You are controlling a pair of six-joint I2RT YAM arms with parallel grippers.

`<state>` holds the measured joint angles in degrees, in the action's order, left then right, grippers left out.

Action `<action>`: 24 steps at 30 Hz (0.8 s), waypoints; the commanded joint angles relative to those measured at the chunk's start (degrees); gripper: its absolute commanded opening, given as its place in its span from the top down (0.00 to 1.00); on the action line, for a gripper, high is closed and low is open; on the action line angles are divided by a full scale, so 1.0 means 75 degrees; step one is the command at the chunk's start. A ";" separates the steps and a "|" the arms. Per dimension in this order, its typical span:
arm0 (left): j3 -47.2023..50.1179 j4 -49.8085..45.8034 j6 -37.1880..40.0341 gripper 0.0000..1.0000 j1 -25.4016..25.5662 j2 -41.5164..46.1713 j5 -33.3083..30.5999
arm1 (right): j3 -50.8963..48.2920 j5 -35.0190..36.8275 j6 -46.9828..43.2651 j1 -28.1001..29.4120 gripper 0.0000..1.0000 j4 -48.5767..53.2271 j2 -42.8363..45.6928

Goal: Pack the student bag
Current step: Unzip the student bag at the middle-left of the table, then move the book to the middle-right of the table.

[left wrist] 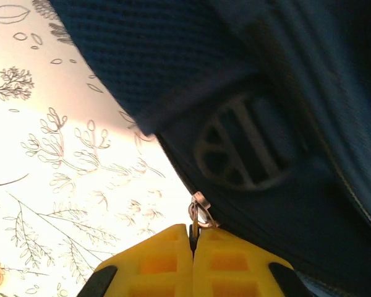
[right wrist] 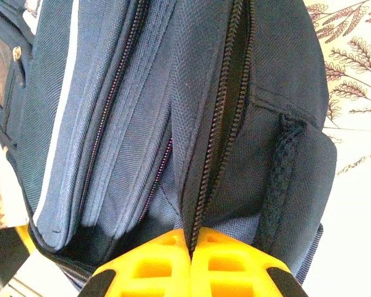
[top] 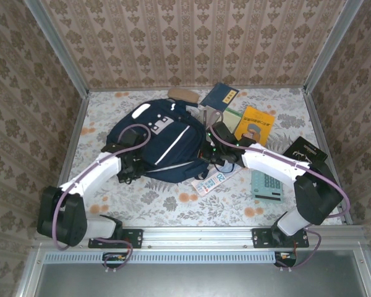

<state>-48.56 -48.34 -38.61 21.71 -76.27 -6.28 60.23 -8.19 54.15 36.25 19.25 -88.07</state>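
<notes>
Yellow pads of the left gripper (left wrist: 193,240) press together on a small metal zipper pull (left wrist: 200,212), low in its wrist view. The pads of the right gripper (right wrist: 190,242) pinch the student bag (top: 164,145) along a zipper seam (right wrist: 219,124). That bag lies centre-left in the overhead frame, on the floral table (top: 173,204).

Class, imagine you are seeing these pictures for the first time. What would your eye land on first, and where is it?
The big navy student bag lies at the middle of the floral table, an arm on each side. The left gripper is shut on a small metal zipper pull at its edge; the right gripper pinches the bag at a zip line. A yellow book and a calculator lie to its right.
</notes>
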 commanded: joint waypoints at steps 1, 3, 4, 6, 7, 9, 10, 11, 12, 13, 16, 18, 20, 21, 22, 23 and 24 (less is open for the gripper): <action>-0.0185 -0.0303 0.0050 1.00 -0.0680 -0.0266 -0.1076 | -0.0213 0.0453 -0.0247 -0.0315 1.00 0.0111 0.0422; -0.0237 -0.0126 -0.0007 1.00 -0.0907 -0.0393 -0.0993 | -0.0203 0.0358 -0.0277 -0.0322 1.00 0.0079 0.0382; -0.0267 -0.0060 -0.0002 1.00 -0.0938 -0.0412 -0.0939 | -0.0190 0.0263 -0.0300 -0.0321 1.00 0.0026 0.0349; -0.0354 -0.0020 0.0070 1.00 -0.0915 -0.0360 -0.0772 | -0.0170 0.0034 -0.0364 -0.0321 1.00 -0.0185 0.0280; -0.0351 -0.0030 0.0106 1.00 -0.0895 -0.0288 -0.0657 | -0.0110 -0.0102 -0.0431 -0.0322 1.00 -0.0190 0.0210; -0.0323 -0.0087 0.0180 0.89 -0.0821 -0.0072 -0.0467 | -0.0040 -0.0336 -0.0498 -0.0322 1.00 -0.0310 0.0083; -0.0305 -0.0172 0.0190 0.76 -0.0746 0.0086 -0.0418 | -0.0027 -0.0420 -0.0519 -0.0309 0.99 -0.0406 0.0036; -0.0272 -0.0238 0.0223 0.63 -0.0678 0.0272 -0.0343 | -0.0005 -0.0489 -0.0529 -0.0304 0.87 -0.0460 0.0014; -0.0274 -0.0313 0.0249 0.53 -0.0581 0.0413 -0.0283 | 0.0003 -0.0513 -0.0555 -0.0308 0.76 -0.0508 0.0013; -0.0314 -0.0377 0.0277 0.47 -0.0463 0.0611 -0.0247 | 0.0010 -0.0500 -0.0586 -0.0298 0.67 -0.0507 0.0032; -0.0504 -0.0306 0.0552 0.43 -0.0030 0.1011 0.0013 | -0.0002 -0.0283 -0.0770 -0.0297 0.57 -0.0387 0.0246; -0.0729 -0.0100 0.0749 0.43 0.0301 0.1131 0.0194 | 0.0015 -0.0023 -0.0953 -0.0304 0.56 -0.0152 0.0421; -0.1010 0.0179 0.0922 0.43 0.0660 0.1049 0.0323 | -0.0023 0.0254 -0.1116 -0.0343 0.55 0.0069 0.0603; -0.1166 0.0385 0.1010 0.43 0.0924 0.0939 0.0392 | -0.0075 0.0382 -0.1197 -0.0367 0.55 0.0126 0.0719; -0.1320 0.0580 0.1096 0.43 0.1108 0.0783 0.0443 | -0.0131 0.0505 -0.1274 -0.0410 0.54 0.0180 0.0829; -0.1501 0.0761 0.1203 0.44 0.1297 0.0594 0.0479 | -0.0203 0.0599 -0.1313 -0.0464 0.54 0.0228 0.0959; -0.1666 0.0875 0.1306 0.44 0.1462 0.0422 0.0498 | -0.0273 0.0660 -0.1356 -0.0515 0.54 0.0250 0.1061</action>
<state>-57.78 -46.02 -32.69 30.06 -70.35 -4.32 59.33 -7.35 46.59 33.54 18.57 -83.59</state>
